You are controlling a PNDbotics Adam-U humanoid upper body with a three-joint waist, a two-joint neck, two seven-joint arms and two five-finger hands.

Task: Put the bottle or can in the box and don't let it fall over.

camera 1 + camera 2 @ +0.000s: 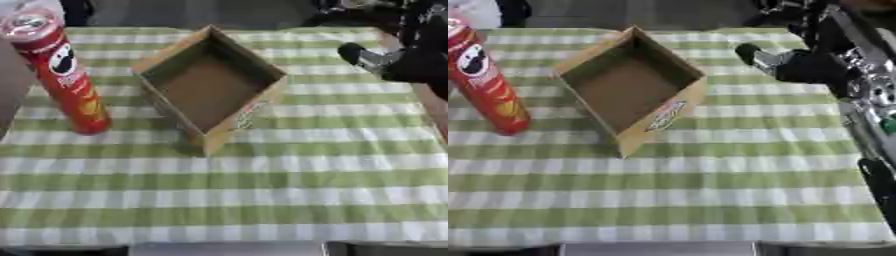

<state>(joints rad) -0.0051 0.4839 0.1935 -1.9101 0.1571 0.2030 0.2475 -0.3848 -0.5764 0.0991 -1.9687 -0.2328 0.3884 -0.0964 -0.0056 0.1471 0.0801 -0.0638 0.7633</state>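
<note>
A tall red crisps can (66, 80) with a clear lid stands upright on the left of the table, close to the left edge. An open cardboard box (262, 102) sits turned at an angle in the middle, with nothing inside it. My right hand (389, 62), black with silver joints, hangs over the table's far right, to the right of the box and apart from it. Its fingers point left toward the box, relaxed, and hold nothing. My left hand shows in neither view.
A green and white striped cloth (262, 190) covers the table. My right forearm (868, 85) runs down the right side in the right eye view. Dark shapes lie beyond the far edge.
</note>
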